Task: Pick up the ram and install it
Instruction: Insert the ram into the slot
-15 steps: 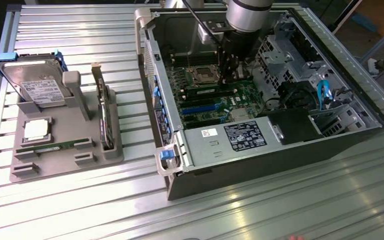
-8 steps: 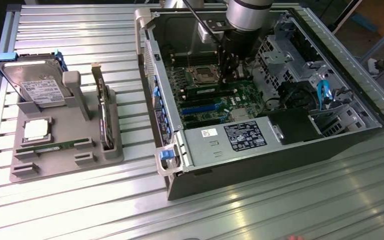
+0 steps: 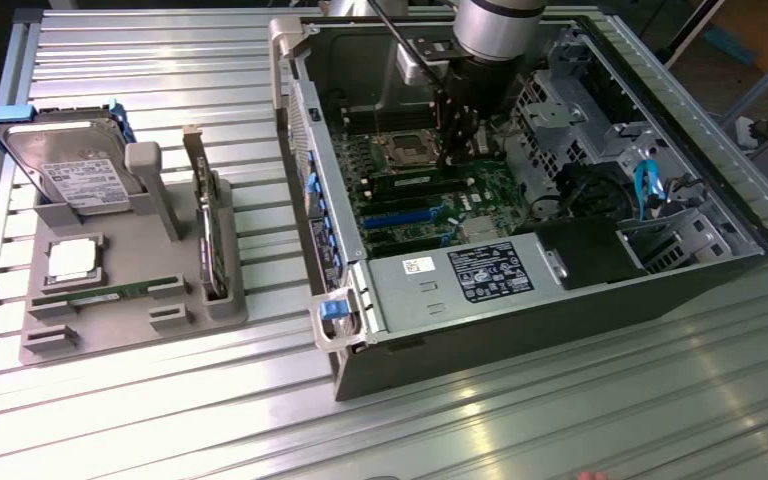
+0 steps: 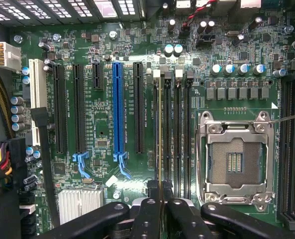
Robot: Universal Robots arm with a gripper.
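Tool [image 4: 160, 205] clamped on the ram [image 4: 160, 129], you hold it edge-on along a memory slot [image 4: 156, 99] beside the empty processor socket [image 4: 235, 159], at one o'clock in the exterior view; pickup is done, seating looks unfinished.

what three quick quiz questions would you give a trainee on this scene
1. True or false: the gripper holds the ram edge-on over the motherboard.
2. The processor socket is: A) empty, B) filled with a chip, C) covered by a fan.
3. Fill in: in the exterior view, the second ram stick lies on the grey ____.

Key: 1 true; 2 A; 3 tray.
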